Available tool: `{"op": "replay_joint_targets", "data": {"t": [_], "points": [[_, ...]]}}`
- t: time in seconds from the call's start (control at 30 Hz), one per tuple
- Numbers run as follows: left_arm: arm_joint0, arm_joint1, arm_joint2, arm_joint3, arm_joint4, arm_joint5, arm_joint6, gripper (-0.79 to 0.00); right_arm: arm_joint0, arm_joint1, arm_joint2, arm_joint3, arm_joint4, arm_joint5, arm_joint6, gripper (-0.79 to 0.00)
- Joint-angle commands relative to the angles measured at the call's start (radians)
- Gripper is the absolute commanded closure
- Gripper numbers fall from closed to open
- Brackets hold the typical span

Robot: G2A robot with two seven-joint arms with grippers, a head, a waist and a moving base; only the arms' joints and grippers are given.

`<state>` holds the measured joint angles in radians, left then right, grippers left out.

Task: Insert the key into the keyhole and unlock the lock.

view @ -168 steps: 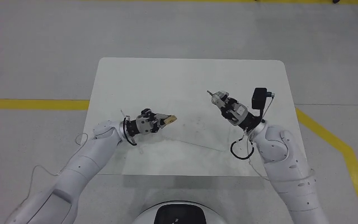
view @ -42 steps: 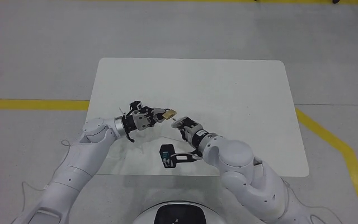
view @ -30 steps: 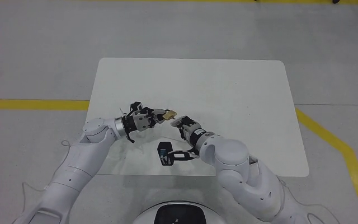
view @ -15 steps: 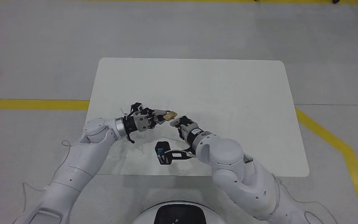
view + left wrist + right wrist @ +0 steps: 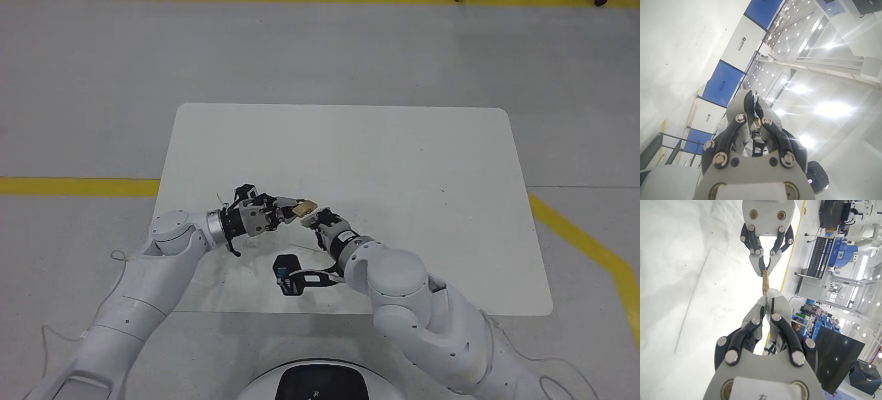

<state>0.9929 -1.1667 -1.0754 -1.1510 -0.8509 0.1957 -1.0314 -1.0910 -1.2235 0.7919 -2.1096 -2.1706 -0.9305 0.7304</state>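
While aloft (over the table (image 5: 420, 150)), key (image 5: 767, 306) tip at lock (image 5: 765, 281).

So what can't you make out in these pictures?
- Keyhole: right wrist view, covered by the right gripper; whether the key is in cannot be told.
- Body of the lock: left wrist view, hidden inside the left gripper.
- Details of key and lock: top view, too small.

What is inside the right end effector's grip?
A thin silver key, clamped in the right end effector. The brass lock in the left end effector reaches its fingertips; the key's tip and the keyhole are covered.
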Motion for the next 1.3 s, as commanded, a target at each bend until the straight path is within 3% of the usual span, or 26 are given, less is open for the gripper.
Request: {"op": "replay_joint_targets", "data": {"t": [0.0, 0.77, 0.8, 0.83, 0.9, 1.27], "points": [[-0.001, -0.001, 0.0, 0.001, 0.002, 0.002, -0.001, 0.0, 0.0, -0.002, 0.0, 0.001, -0.001, -0.003, 0.0, 0.0], [0.001, -0.005, -0.005, -0.001, 0.015, -0.004, -0.025, 0.0, 0.01, -0.031, -0.012, 0.028, -0.024, -0.033, -0.003, 0.0], [0.001, -0.005, -0.005, -0.001, 0.015, -0.004, -0.025, 0.0, 0.01, -0.032, -0.01, 0.029, -0.023, -0.035, -0.003, -0.111], [0.001, -0.005, -0.005, -0.001, 0.016, -0.004, -0.025, 0.0, 0.009, -0.033, -0.008, 0.029, -0.021, -0.035, -0.004, -0.169], [0.001, -0.006, -0.006, -0.001, 0.016, -0.004, -0.025, 0.0, 0.008, -0.034, -0.003, 0.028, -0.019, -0.039, -0.006, -0.206], [-0.005, -0.006, -0.01, -0.002, 0.049, -0.035, -0.034, 0.0, -0.039, -0.029, 0.053, -0.042, -0.013, -0.038, -0.055, -0.225]]}}
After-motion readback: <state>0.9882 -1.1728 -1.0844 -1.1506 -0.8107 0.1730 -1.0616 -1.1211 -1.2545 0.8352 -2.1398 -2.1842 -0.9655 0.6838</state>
